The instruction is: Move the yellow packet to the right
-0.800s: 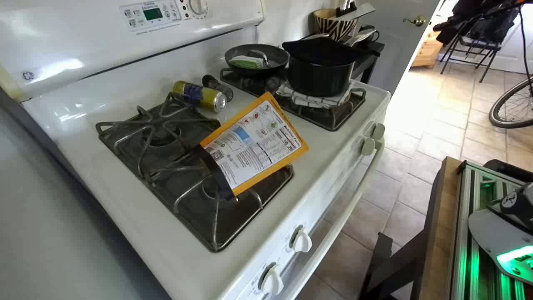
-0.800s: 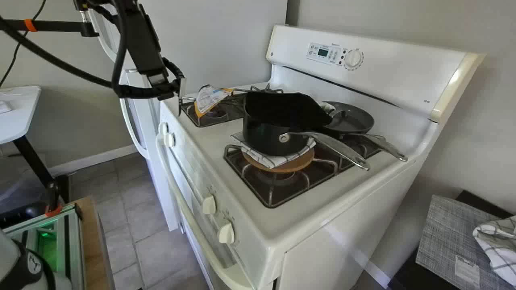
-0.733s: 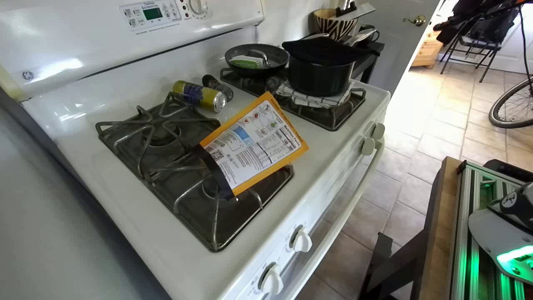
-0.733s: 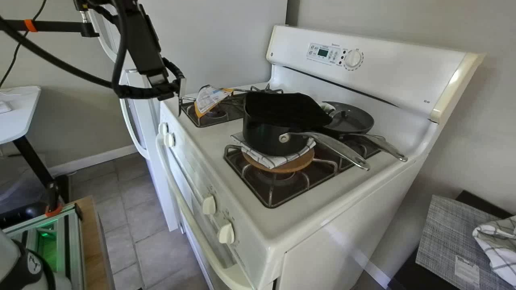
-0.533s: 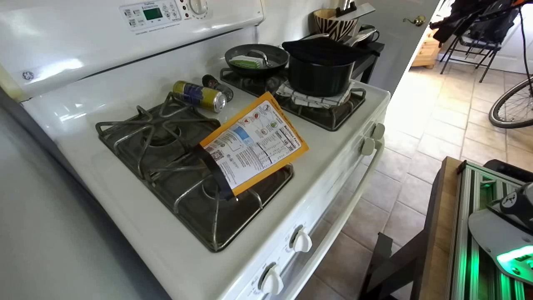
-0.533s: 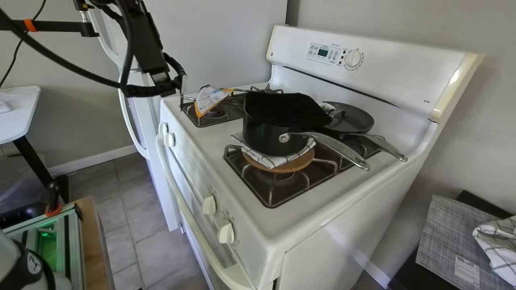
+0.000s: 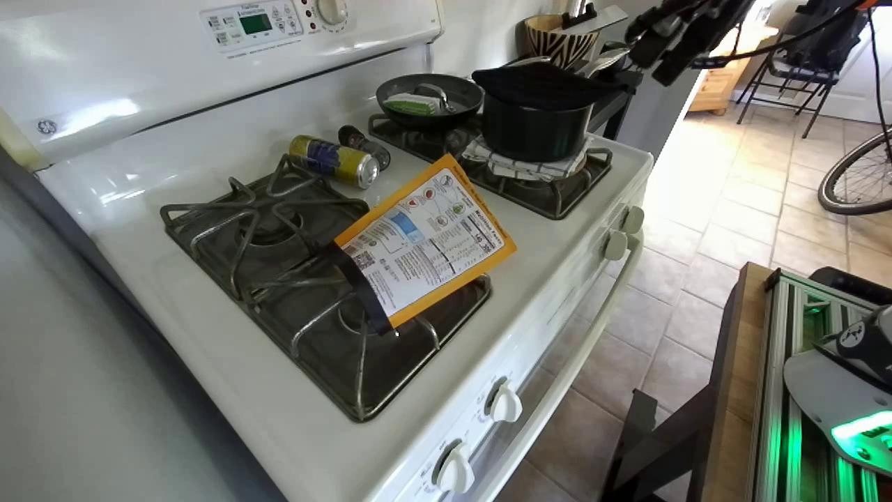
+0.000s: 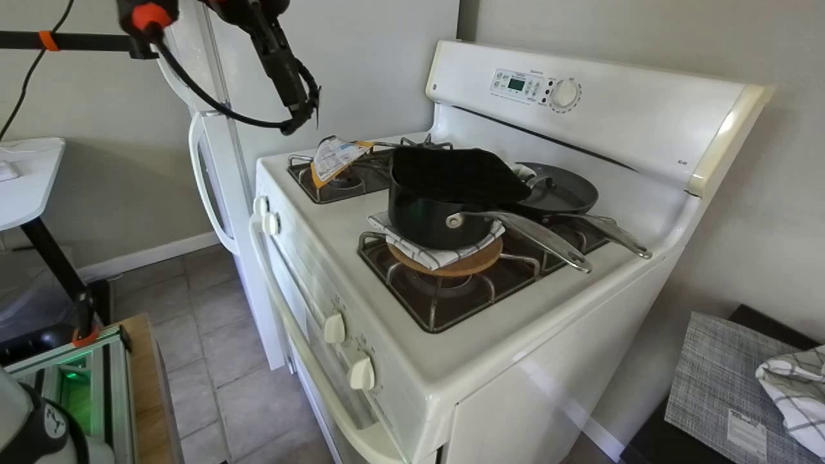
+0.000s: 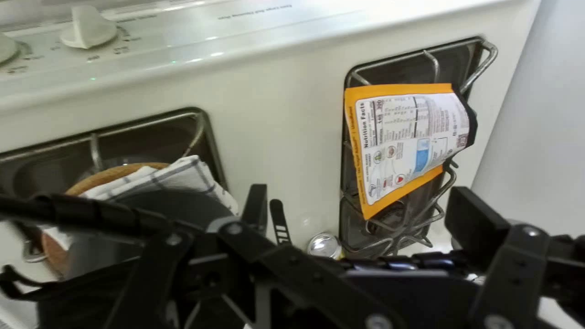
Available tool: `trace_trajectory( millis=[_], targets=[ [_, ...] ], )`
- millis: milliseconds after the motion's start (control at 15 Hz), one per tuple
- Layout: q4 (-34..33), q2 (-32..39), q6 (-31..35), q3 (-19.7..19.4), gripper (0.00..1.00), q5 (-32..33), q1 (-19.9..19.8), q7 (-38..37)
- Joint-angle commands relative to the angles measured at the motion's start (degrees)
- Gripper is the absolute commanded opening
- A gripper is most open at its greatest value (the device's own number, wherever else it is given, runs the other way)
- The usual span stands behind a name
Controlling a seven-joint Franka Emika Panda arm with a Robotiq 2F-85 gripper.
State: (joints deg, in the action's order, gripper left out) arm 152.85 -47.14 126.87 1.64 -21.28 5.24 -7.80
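The yellow packet has orange-yellow edges and a white printed panel with a blue mark. It lies tilted across the front of a black burner grate, its dark end on the grate. It also shows in an exterior view and in the wrist view. My gripper is open, with nothing between its fingers. It is in the air above the stove, apart from the packet. In the exterior views my gripper is dark and partly cut off by the frame's top.
A yellowish can and a small dark bottle lie behind the packet. A black pot stands on a checked cloth at the other burner, beside a grey pan. White stove top lies between the grates. Knobs line the front.
My gripper has come into an exterior view at the top right. In the other exterior picture it has moved up and to the right. The packet has not moved.
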Motion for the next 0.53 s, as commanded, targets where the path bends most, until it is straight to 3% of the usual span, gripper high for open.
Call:
trace_trajectory(
  millis=[0,333,467],
  targets=[
    [-3.4,11.6,6.9,-0.3,1.0,-4.2,3.8,3.0],
    [-7.6,24.9,18.1,-2.5,1.0,-11.5,9.5,12.1],
    [-9.4,28.1,19.6,-1.7,1.0,-13.3,10.4,13.4]
  ],
)
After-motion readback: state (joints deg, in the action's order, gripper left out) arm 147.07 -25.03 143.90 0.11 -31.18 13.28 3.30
